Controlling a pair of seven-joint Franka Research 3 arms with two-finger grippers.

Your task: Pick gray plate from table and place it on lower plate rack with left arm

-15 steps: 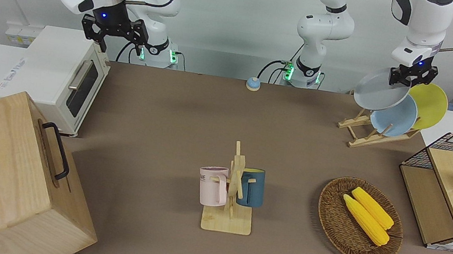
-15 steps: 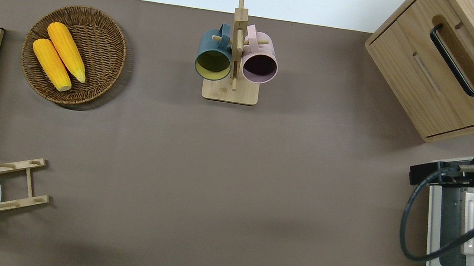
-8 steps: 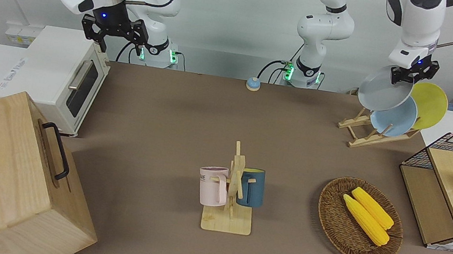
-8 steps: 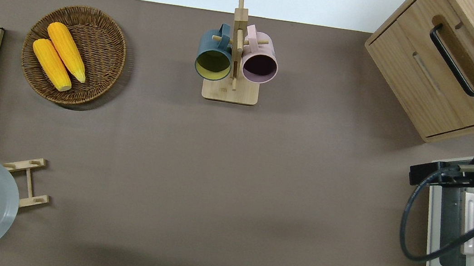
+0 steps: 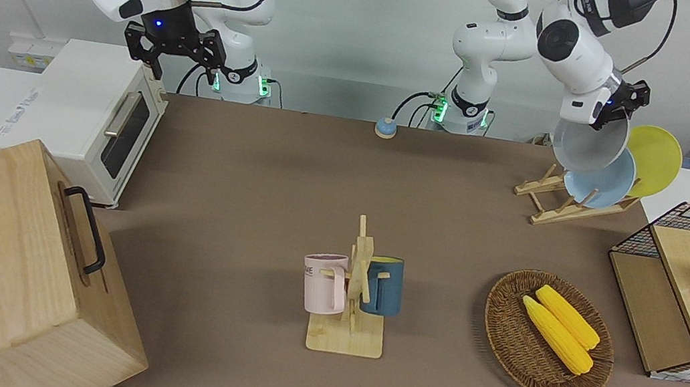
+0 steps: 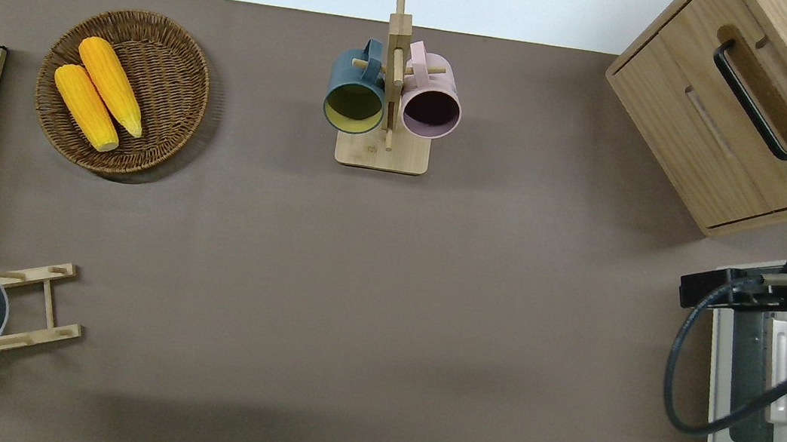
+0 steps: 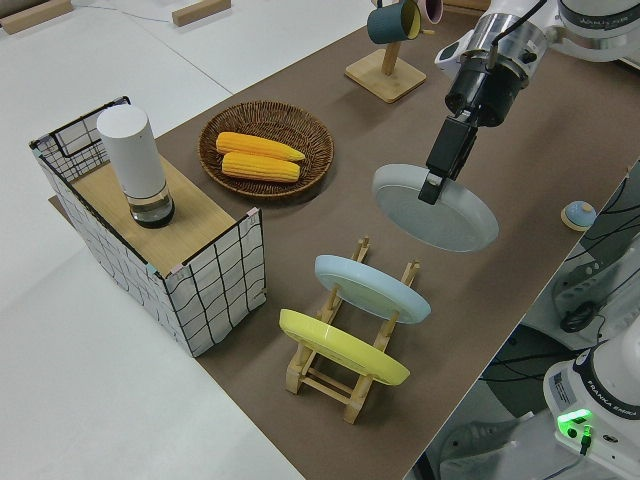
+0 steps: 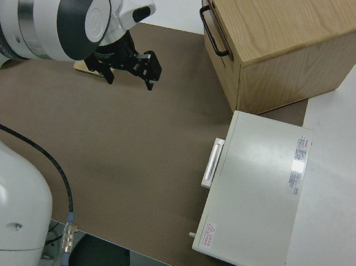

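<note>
Left side view: gray plate (image 7: 436,208) round, shallow, tilted.

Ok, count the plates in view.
3: the gray plate held in the left gripper above the rack; blue plate and yellow plate slotted in it.

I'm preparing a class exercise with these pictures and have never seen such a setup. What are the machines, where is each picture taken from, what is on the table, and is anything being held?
Two white robot arms stand at a brown table. One camera faces them, one looks straight down, and one sits at each end. The left gripper holds the gray plate by its rim in the air, not yet on the lower plate rack, which already carries a blue plate and a yellow plate. The right gripper is parked, open. Also there: a basket holding corn, mugs on a mug stand, a toaster oven, and a wooden cabinet.
</note>
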